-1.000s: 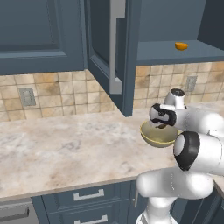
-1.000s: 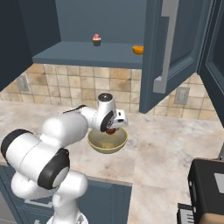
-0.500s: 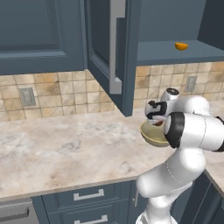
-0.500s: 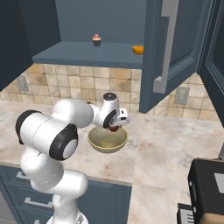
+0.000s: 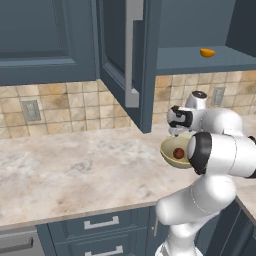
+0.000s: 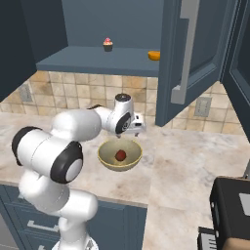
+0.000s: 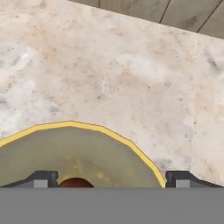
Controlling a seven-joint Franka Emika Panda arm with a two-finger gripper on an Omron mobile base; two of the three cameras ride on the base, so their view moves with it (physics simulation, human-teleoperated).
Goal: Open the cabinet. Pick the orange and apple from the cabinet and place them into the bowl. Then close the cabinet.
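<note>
The golden-yellow bowl stands on the counter, and the dark red apple lies inside it. Just above the bowl's far rim hangs my gripper, open, pointing down, with nothing between its fingers. The orange rests on the shelf of the cabinet. The cabinet door is swung open towards me, its silver bar handle facing out.
A cupcake sits on the cabinet shelf left of the orange. The open door hangs over the counter beside my arm. A black appliance stands at the counter's near right. Blue drawers run below the marble counter.
My gripper has risen a little out of the bowl, leaving the apple inside. The arm's elbow has swung round. Bowl, orange and door have stayed put.
</note>
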